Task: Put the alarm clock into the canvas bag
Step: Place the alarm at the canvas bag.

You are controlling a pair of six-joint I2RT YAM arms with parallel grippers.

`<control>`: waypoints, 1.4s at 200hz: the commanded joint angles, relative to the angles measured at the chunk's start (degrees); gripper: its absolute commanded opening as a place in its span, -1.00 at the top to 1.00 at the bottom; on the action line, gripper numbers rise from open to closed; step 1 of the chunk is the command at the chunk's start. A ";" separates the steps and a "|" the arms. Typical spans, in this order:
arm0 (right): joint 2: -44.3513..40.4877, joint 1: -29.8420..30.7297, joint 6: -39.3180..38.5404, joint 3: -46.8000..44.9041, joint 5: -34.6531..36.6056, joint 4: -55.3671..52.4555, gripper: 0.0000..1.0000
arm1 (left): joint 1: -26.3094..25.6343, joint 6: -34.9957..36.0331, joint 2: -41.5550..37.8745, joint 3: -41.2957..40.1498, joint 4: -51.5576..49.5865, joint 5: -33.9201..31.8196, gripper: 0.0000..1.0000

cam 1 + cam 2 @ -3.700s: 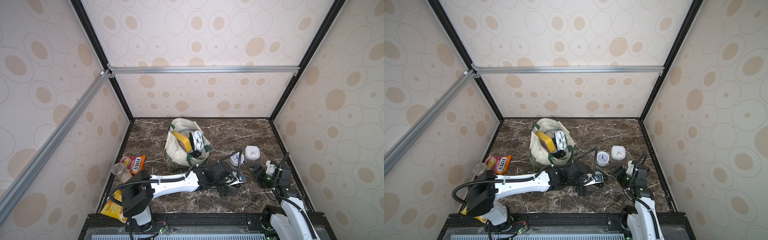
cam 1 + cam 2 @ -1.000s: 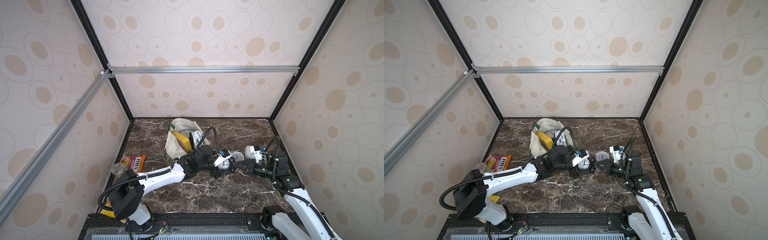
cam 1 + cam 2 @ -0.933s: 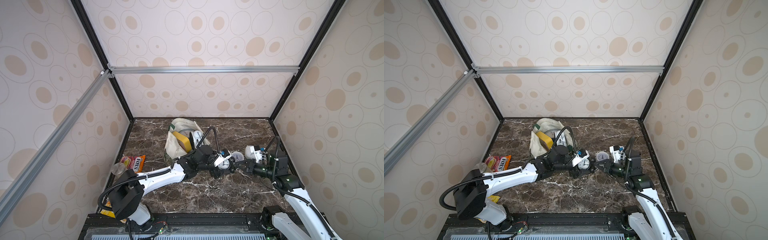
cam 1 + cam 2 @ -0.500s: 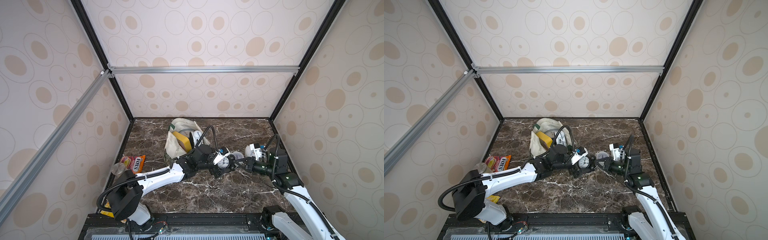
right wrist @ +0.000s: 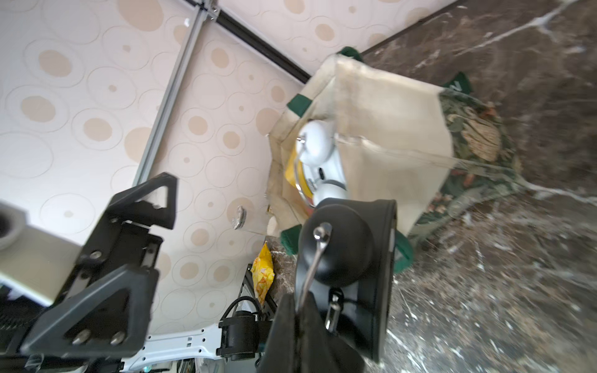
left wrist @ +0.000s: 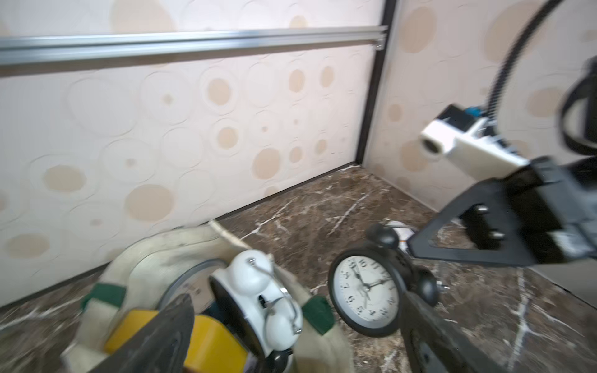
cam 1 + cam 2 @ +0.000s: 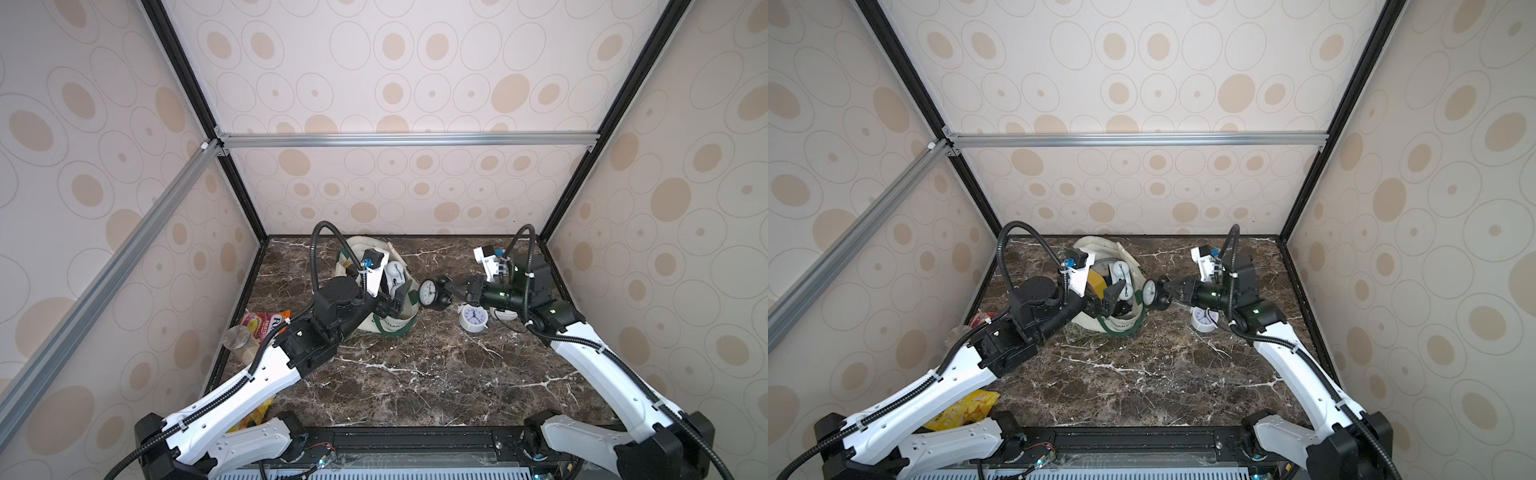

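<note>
The alarm clock [image 7: 429,294] is black with a white dial and hangs in the air just right of the canvas bag [image 7: 390,324]. My right gripper [image 7: 449,286] is shut on its thin metal handle, which the right wrist view shows pinched at the right gripper's tips [image 5: 298,310] behind the alarm clock's black back [image 5: 342,245]. My left gripper [image 7: 392,297] stands open over the bag's mouth, holding nothing. In the left wrist view the clock face [image 6: 365,290] shows beside the open left gripper [image 6: 297,323]. The off-white bag [image 5: 387,129] holds a white twin-bell clock [image 6: 258,290] and a yellow item [image 6: 213,342].
A white round clock [image 7: 473,318] stands on the marble under my right arm. Along the left wall lie a snack packet [image 7: 266,326], a lidded jar [image 7: 237,337] and a yellow packet [image 7: 963,409]. Patterned walls close in three sides.
My left gripper let go of the black clock, opened wide and drew back left over the bag. My right gripper shut on the clock's handle and now carries it.
</note>
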 commanded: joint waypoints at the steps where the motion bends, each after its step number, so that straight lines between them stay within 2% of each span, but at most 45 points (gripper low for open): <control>1: 4.94 2.99 -0.82 7.90 0.33 6.80 1.00 | 4.59 -5.21 5.51 3.16 -10.77 -10.12 -0.97; 28: 14.16 6.51 -1.81 19.24 0.40 6.72 1.00 | 12.23 -6.55 10.24 5.43 -9.39 -10.60 -0.88; 52: 23.26 8.00 -0.62 28.34 0.51 7.46 1.00 | 19.57 -8.86 14.26 6.33 -7.97 -7.58 -0.74; 78: 32.37 9.46 -1.32 38.15 3.93 4.34 1.00 | 22.66 -9.16 17.98 7.80 -6.95 -4.86 -0.71; 98: 39.23 10.52 -2.34 46.11 5.09 1.42 1.00 | 23.93 -9.02 19.92 9.12 -7.77 -4.19 -0.56; 108: 42.35 11.08 -3.67 50.17 6.52 -1.12 1.00 | 24.61 -9.05 20.20 9.06 -7.97 -3.54 -0.38; 130: 49.25 11.75 -5.05 59.00 8.51 -7.14 1.00 | 25.68 -9.18 19.14 7.64 -7.50 -1.95 0.20; 156: 56.51 13.29 -6.28 69.21 10.44 -13.74 1.00 | 26.35 -9.38 17.92 5.81 -6.96 -0.51 1.00; 186: 61.54 15.43 -7.65 77.09 13.83 -21.36 1.00 | 26.74 -10.39 16.19 5.06 -7.57 -0.98 1.00; 217: 60.86 16.10 -9.54 74.55 21.11 -26.61 1.00 | 26.71 -10.24 12.92 4.41 -7.36 -0.91 1.00; 227: 60.92 16.09 -10.03 74.22 22.63 -27.85 0.79 | 26.70 -10.25 12.48 4.28 -7.41 -0.83 1.00; 238: 61.22 16.19 -11.20 74.43 22.20 -28.33 0.34 | 26.73 -10.24 12.17 4.23 -7.24 -0.67 1.00; 244: 61.56 16.18 -11.97 75.13 21.78 -28.88 0.20 | 26.67 -10.23 11.99 4.13 -7.07 -0.48 1.00; 266: 62.32 16.08 -14.94 78.72 24.38 -32.33 -0.15 | 26.72 -10.23 11.97 3.69 -6.57 -0.12 1.00; 280: 61.64 16.10 -16.69 80.30 24.29 -33.56 -0.20 | 26.72 -10.24 11.99 3.62 -6.65 0.05 1.00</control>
